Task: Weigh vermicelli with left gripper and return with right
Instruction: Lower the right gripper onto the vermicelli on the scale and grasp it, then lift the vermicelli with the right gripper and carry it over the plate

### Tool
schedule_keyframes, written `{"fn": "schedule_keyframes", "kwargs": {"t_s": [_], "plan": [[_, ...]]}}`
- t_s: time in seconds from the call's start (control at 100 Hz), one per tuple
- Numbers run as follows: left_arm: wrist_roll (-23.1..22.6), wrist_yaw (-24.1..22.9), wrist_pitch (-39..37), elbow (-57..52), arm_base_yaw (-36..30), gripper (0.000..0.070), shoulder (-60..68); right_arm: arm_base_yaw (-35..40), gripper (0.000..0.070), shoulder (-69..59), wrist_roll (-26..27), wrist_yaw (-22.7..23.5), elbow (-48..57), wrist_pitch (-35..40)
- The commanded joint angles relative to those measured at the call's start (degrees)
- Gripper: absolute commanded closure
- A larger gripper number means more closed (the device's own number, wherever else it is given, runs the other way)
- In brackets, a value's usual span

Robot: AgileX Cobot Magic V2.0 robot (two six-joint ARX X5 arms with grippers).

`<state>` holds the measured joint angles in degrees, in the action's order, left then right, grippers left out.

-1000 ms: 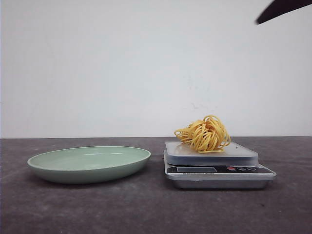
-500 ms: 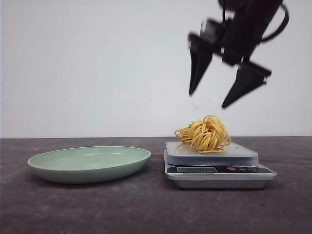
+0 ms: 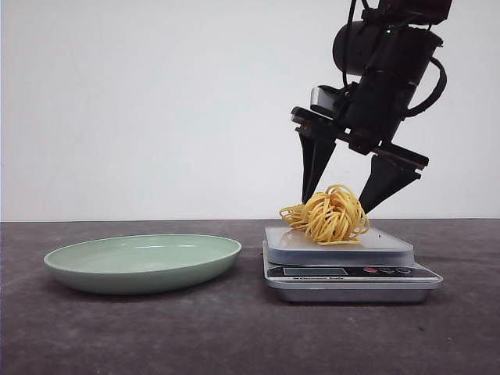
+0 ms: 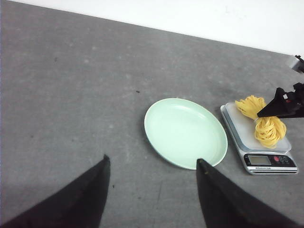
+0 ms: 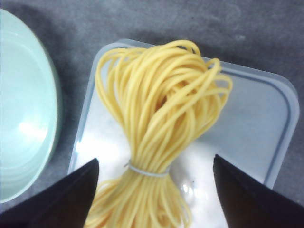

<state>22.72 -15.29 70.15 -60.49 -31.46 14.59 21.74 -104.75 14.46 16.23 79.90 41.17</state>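
Observation:
A yellow vermicelli bundle [image 3: 328, 216] [image 5: 159, 137] [image 4: 266, 128], tied at its waist with a thin band, lies on the silver kitchen scale [image 3: 391, 248] [image 4: 249, 147]. My right gripper [image 3: 334, 201] [image 5: 154, 166] is open, its two black fingers straddling the bundle from above without closing on it. The pale green plate [image 3: 141, 262] [image 4: 185, 132] [image 5: 23, 109] sits to the left of the scale with nothing in it. High and to the left, my left gripper [image 4: 152, 161] stays open and holds nothing; it does not show in the front view.
The scale's display and buttons [image 3: 348, 272] face the front edge. A dark grey tabletop [image 3: 234, 328] runs under everything, with a white wall [image 3: 156, 101] behind.
The right arm came down from the upper right into view and lowered its open fingers around the vermicelli on the scale. Bundle, scale and plate have not moved.

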Motion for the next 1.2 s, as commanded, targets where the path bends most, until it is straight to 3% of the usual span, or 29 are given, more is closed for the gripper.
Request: {"fn": "schedule_keyframes", "kwargs": {"t_s": [0.0,0.1,0.22,0.35,0.4,0.97,1.19], "plan": [[0.26,-0.37,-0.15,-0.59,-0.2,0.0358,0.17,0.39,0.029,-1.62,0.72,-0.22,1.46,-0.28],[0.28,-0.39,-0.04,-0.57,-0.2,0.0358,0.17,0.68,0.0321,-1.66,0.98,-1.16,1.46,-0.63],[0.31,-0.39,-0.15,-0.57,-0.2,0.0358,0.17,0.96,0.0568,-1.66,1.07,-1.4,1.46,-0.98],[0.31,-0.39,-0.13,-0.57,-0.2,0.0358,0.17,1.03,0.0608,-1.66,1.62,-1.42,1.46,-0.79],[0.31,-0.39,-0.13,-0.57,-0.2,0.0358,0.17,1.16,0.07,-1.66,1.64,-1.42,1.46,-0.79],[0.37,-0.35,-0.09,-0.57,-0.2,0.0358,0.17,2.38,0.07,7.06,1.18,-2.78,1.49,-1.88],[0.5,-0.33,0.15,-0.57,-0.2,0.0358,0.17,6.54,0.07,14.16,1.81,0.2,1.49,-3.48]]}}
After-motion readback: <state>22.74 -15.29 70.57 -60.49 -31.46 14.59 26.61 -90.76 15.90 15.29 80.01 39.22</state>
